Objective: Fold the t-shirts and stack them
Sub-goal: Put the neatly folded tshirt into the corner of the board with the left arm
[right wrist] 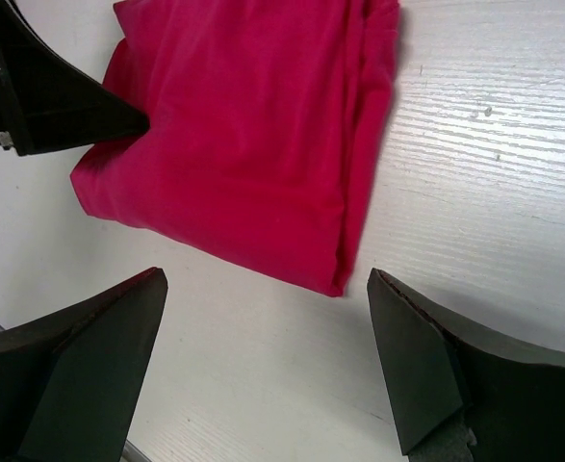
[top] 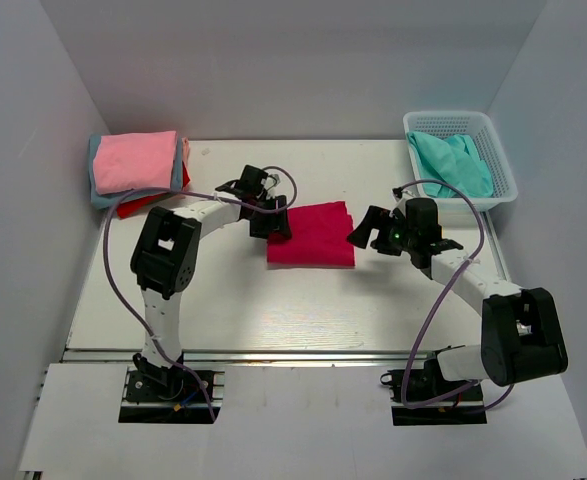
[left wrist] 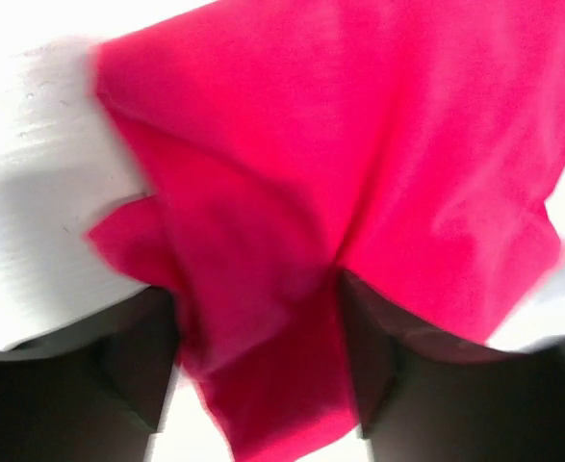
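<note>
A crimson-magenta t-shirt [top: 311, 235] lies folded into a rectangle at the table's middle. My left gripper [top: 273, 222] is at its left edge. In the left wrist view the cloth [left wrist: 359, 144] bunches up between the spread fingers [left wrist: 258, 385] and runs under the right one. My right gripper [top: 363, 232] is open and empty just off the shirt's right edge. In the right wrist view [right wrist: 265, 279] the folded shirt [right wrist: 253, 135] lies just beyond its fingertips. A stack with a light pink t-shirt [top: 135, 160] on top, above grey-blue and red ones, sits at the back left.
A white mesh basket [top: 503, 175] at the back right holds a teal t-shirt [top: 455, 162]. White walls close in the table on the left, back and right. The left gripper's finger [right wrist: 51, 96] shows at the shirt's far edge in the right wrist view.
</note>
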Motion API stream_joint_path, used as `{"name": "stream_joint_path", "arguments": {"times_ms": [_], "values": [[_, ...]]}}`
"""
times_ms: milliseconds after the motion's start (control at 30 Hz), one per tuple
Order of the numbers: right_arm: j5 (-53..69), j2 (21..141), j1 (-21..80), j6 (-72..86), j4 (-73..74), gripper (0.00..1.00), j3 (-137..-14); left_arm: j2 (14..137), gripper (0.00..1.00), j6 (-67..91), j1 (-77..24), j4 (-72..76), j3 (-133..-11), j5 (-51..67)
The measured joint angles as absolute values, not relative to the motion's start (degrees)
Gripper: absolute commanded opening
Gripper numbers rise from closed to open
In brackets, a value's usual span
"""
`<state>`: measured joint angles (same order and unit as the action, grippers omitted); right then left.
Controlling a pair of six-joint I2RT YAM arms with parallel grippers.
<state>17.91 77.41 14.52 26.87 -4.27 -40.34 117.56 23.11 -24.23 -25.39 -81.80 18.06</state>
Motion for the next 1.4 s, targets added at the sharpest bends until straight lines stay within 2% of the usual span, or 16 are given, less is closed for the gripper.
{"name": "stream_joint_path", "arguments": {"times_ms": [33,100,367,433,467,500,600,800,1133,1400], "values": [[17.9,77.4,14.5,26.8,-4.3,0.90,-40.3,117.9,0.62,23.0,-24.7,-25.6,-82.2,17.0],[17.8,77.4,14.5,26.7,-4.3,0.90,-40.3,118.4,0.58,23.2,-25.5,-25.9,-82.6,15.1],[15.6,77.4,14.3,26.5,-3.9,0.90,-40.3,120.0,0.57,22.7,-28.4,-27.6,-85.5,7.9],[14.9,77.4,14.3,26.5,-3.9,0.90,-40.2,120.7,0.50,22.5,-29.1,-27.5,-86.5,7.1],[14.5,77.4,14.2,26.4,-3.9,0.90,-40.1,121.0,0.45,22.5,-29.4,-27.4,-86.8,6.6],[13.8,77.4,14.2,26.3,-4.0,0.90,-39.9,121.4,0.31,22.5,-29.6,-27.4,-87.1,6.3],[11.9,77.4,14.2,26.3,-3.4,0.90,-39.1,122.3,0.00,22.9,-30.3,-27.0,-88.4,6.0],[8.9,77.4,14.2,25.7,-2.9,0.90,-38.5,124.1,0.00,21.0,-30.9,-29.2,-92.4,4.1],[4.2,76.5,14.2,25.0,-3.9,0.90,-35.8,120.7,0.00,6.0,-30.6,-30.2,-93.0,-1.9],[-1.8,71.0,14.2,24.6,-4.6,0.90,-33.8,115.6,0.00,-5.3,-29.4,-31.3,-98.0,-13.0]]}}
